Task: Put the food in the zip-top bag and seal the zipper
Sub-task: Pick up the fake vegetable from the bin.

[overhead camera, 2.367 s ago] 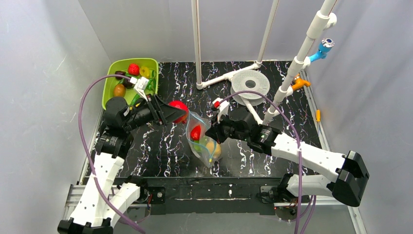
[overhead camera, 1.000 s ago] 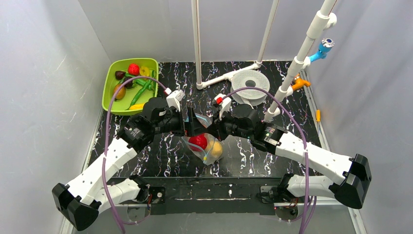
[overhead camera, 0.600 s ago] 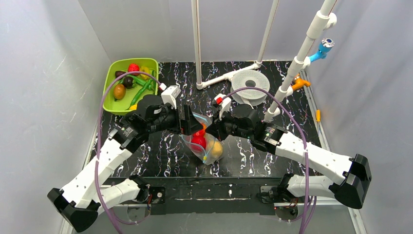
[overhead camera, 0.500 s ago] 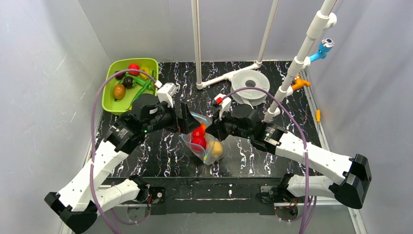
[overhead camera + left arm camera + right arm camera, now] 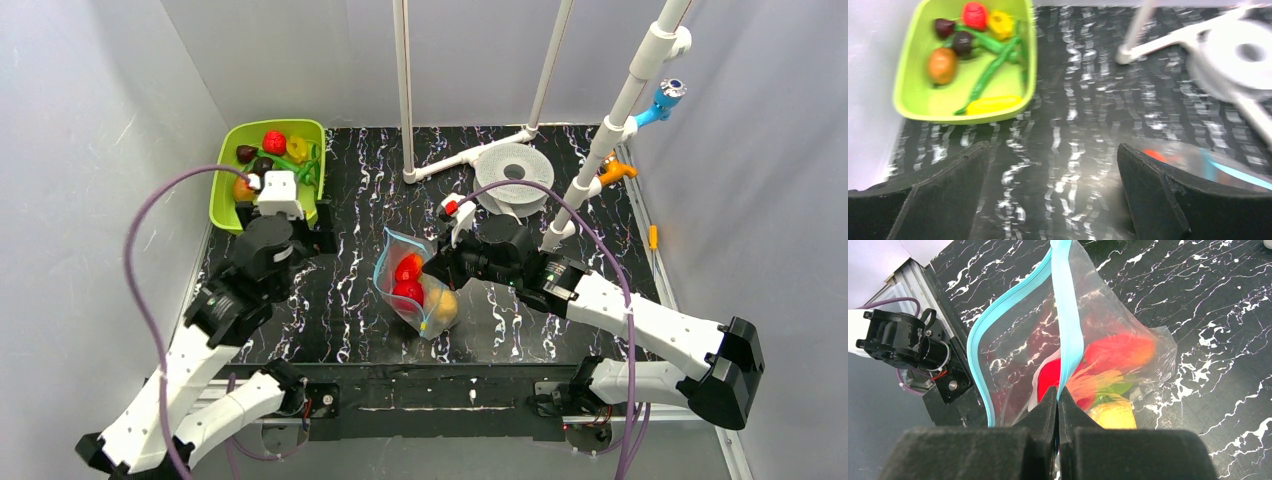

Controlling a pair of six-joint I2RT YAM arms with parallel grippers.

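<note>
The top camera is looking down from high behind, taking in the whole black marbled tabletop [image 5: 340, 320] around the clear crinkly zip-top bag [image 5: 412, 285]. The left wrist camera is facing the lime-green plastic tray [image 5: 918, 102] left of that bag, both shared with the top view. The right wrist camera is peering closely along the bag's light-blue zipper strip [image 5: 1070, 330].

The zip-top bag [image 5: 432, 318] lies mid-counter [image 5: 340, 310] with food [image 5: 408, 291] inside and its mouth facing up. Just right of it, the right gripper [image 5: 1057, 396] has its jaws pressed together on the zipper [image 5: 1068, 325]. The left gripper [image 5: 1052, 147] hangs left of the bag, apart from it, jaws spread. Behind that gripper, the tray [image 5: 923, 102] in the far-left corner holds more food [image 5: 942, 65]. A disc [image 5: 513, 170] lies behind the bag, to the right.
</note>
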